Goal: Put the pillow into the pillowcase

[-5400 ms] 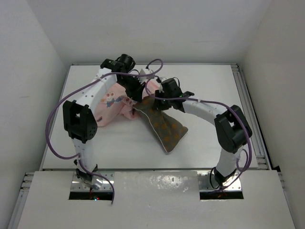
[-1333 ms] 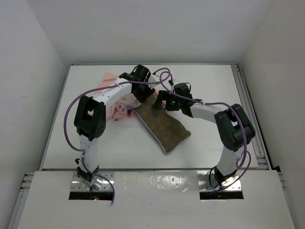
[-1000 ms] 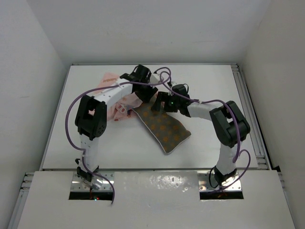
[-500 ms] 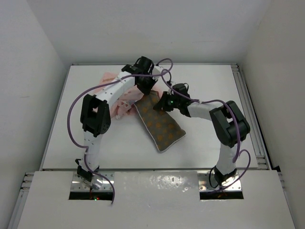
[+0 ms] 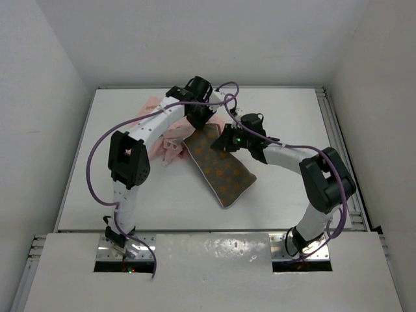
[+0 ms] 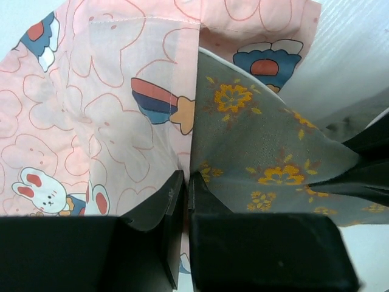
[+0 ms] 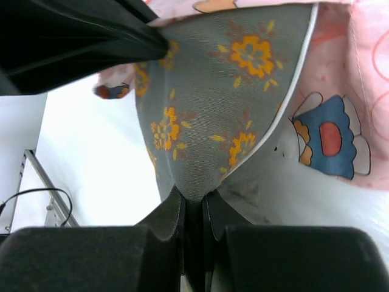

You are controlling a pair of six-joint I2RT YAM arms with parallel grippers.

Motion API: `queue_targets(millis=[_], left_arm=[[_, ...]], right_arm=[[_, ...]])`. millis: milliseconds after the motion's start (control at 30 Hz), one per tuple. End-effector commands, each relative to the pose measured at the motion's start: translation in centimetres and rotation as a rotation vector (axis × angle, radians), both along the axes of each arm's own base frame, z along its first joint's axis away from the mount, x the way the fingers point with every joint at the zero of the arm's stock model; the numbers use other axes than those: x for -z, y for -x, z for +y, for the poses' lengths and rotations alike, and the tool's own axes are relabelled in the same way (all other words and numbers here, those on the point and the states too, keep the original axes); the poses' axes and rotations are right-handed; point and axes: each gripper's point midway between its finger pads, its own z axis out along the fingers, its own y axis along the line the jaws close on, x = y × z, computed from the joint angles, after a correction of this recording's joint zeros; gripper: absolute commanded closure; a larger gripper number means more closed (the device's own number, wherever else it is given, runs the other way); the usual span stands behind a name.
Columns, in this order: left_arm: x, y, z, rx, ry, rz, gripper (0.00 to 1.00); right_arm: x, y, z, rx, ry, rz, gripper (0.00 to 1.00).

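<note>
The pillow (image 5: 221, 170) lies diagonally at mid-table, brown-grey with orange flowers and light piping. Its far end meets the pink pillowcase (image 5: 158, 127), which is bunched to its left. My left gripper (image 5: 198, 121) is shut on the pillowcase's edge right beside the pillow's corner. In the left wrist view the jaws (image 6: 184, 182) pinch pink cloth (image 6: 115, 109), with the pillow (image 6: 261, 152) just to the right. My right gripper (image 5: 225, 139) is shut on the pillow's far end. In the right wrist view the jaws (image 7: 193, 201) clamp the pillow (image 7: 213, 103), with the pillowcase (image 7: 340, 91) behind it.
White walls enclose the white table (image 5: 292, 117) on three sides. A metal rail (image 5: 341, 149) runs along its right edge. Purple cables loop above both arms near the far middle. The left gripper's black finger (image 7: 79, 42) crosses the top of the right wrist view.
The left gripper has moved slightly right at the pillow's far end. In the last half second the pillow shifted slightly right with the right arm.
</note>
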Motion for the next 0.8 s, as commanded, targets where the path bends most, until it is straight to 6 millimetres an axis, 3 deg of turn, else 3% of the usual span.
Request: queue_targets(millis=[0, 133, 200, 267, 300, 433, 600, 767], left_arm=[[-4.7, -1.3, 0.6, -0.006, -0.002, -0.158, 0.96], [-3.5, -1.3, 1.9, -0.030, -0.068, -0.152, 0.93], [-2.8, -0.9, 2.1, -0.021, -0.083, -0.132, 0.77], [-1.6, -0.3, 2.6, -0.010, -0.109, -0.112, 0.71], [-1.1, -0.6, 2.8, -0.015, -0.120, -0.123, 0.72], [1.6, -0.5, 3.7, -0.013, -0.141, -0.116, 1.00], [1.0, -0.3, 2.2, 0.008, -0.031, -0.107, 1.00], [-1.9, -0.2, 0.8, 0.030, 0.050, -0.151, 1.00]], right_arm=[[-2.1, 0.7, 0.9, -0.041, -0.068, -0.051, 1.00], [-1.5, 0.6, 0.8, -0.024, -0.064, -0.039, 1.00], [-1.0, 0.5, 0.6, -0.012, -0.053, -0.032, 1.00], [-0.4, 0.5, 0.6, -0.012, -0.049, -0.019, 1.00], [-0.3, 0.4, 0.7, -0.009, -0.059, -0.005, 1.00], [-0.4, 0.5, 1.1, -0.012, -0.070, -0.006, 1.00], [-0.2, 0.6, 0.8, -0.001, -0.060, -0.008, 1.00], [-0.4, 0.5, 1.0, -0.012, -0.056, -0.015, 1.00]])
